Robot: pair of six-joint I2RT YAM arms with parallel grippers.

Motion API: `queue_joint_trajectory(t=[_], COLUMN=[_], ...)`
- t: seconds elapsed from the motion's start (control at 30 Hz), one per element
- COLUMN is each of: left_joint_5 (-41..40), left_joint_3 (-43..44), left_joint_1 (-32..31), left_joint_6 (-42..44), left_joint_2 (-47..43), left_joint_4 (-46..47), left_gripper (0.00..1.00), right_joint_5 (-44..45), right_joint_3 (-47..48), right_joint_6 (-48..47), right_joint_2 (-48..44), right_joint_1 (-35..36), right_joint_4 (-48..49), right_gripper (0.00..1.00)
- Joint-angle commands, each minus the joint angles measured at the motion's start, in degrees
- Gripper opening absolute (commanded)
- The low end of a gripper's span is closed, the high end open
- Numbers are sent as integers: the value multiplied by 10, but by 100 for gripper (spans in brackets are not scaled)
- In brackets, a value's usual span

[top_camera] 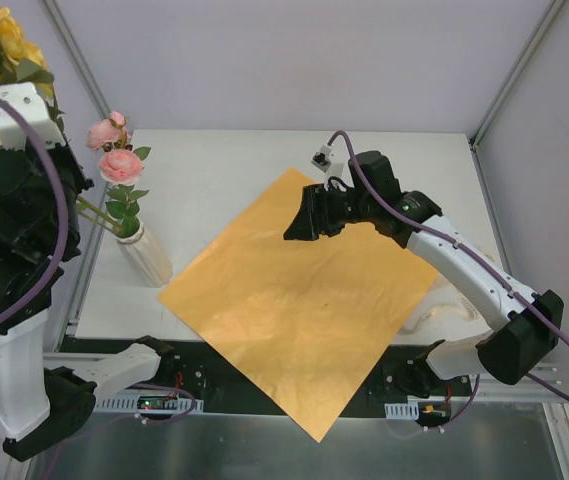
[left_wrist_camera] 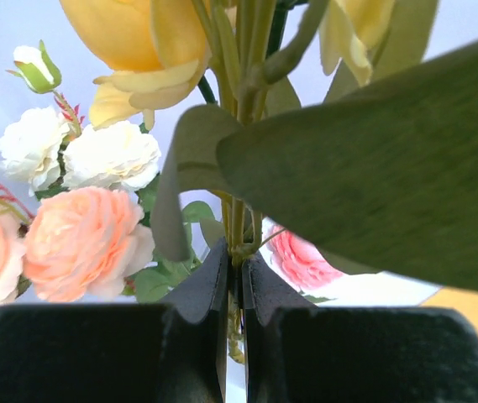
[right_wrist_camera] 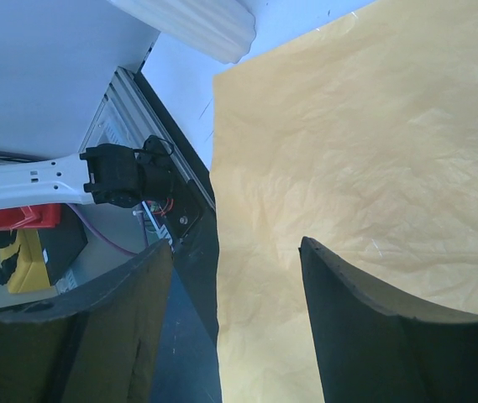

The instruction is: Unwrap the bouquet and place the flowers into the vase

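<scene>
Crinkled orange paper [top_camera: 299, 300], ribbed whitish vase [top_camera: 147, 258]

Parted pincer [right_wrist_camera: 237, 248] over orange paper [right_wrist_camera: 373, 151], vase [right_wrist_camera: 196, 25] beyond

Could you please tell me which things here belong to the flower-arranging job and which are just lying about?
Job in hand:
- vase
- pink flowers standing in it
- bunch of flowers, stems clamped in the left gripper

Lying about:
- orange paper, spread flat
- cream ribbon, by the paper's right corner
</scene>
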Motion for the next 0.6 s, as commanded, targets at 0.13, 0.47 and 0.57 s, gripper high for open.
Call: queue_joint_trajectory(t=[0.13,0.47,0.57], left_joint_5=[-89,-123,-134], left_joint_3=[-92,-268,-307], left_joint_1=[7,7,7], left_joint_6=[35,82,80], left_joint_2=[28,-35,-51], left_joint_4=[121,307,330], left_gripper=[0,0,0], right_joint_5=[-13,-14,-15], right_joint_3=[8,2,2], right_joint_6=[4,0,-2], right_joint_2=[-7,-13,-13], right_joint_1=[1,1,1], right_joint_4=[2,-2,-3], right_gripper=[64,64,64])
